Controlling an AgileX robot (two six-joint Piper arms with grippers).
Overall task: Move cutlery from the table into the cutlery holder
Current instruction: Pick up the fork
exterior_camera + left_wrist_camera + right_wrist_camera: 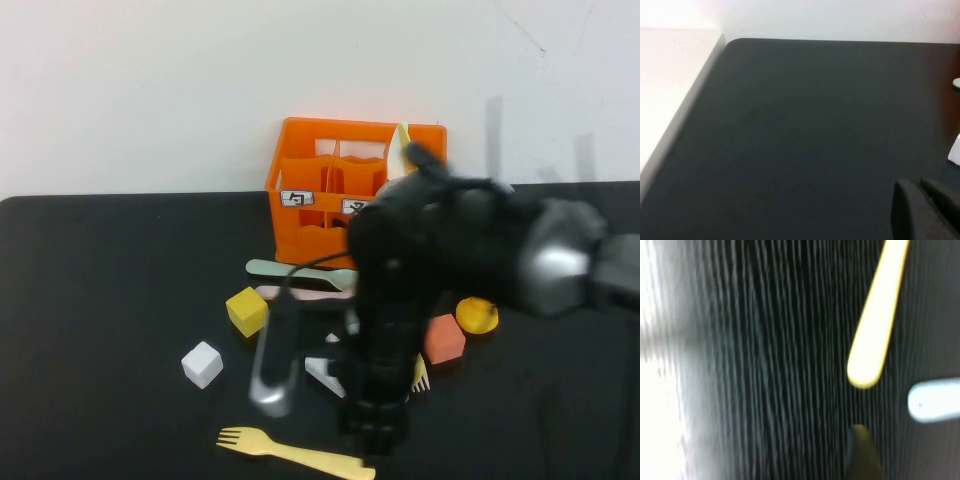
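Observation:
The orange cutlery holder [320, 185] stands at the back of the black table [100, 300], with a cream piece [401, 148] upright in it. A mint piece [290, 269] and a pink one [300, 293] lie in front of it. A yellow fork [290, 452] lies near the front edge. My right gripper [375, 432], blurred by motion, hangs low just behind the right end of that fork's handle. In the right wrist view, the yellow handle [879, 325] and a light blue handle end [935, 399] lie ahead of the right gripper [860, 450]. My left gripper [917, 186] is empty over bare table.
A yellow cube [246, 310], a white cube [202, 364], an orange cube [443, 338] and an orange disc [477, 315] lie around the cutlery. A white piece [325, 370] lies left of the right arm. Yellow fork tines [420, 376] show beside it.

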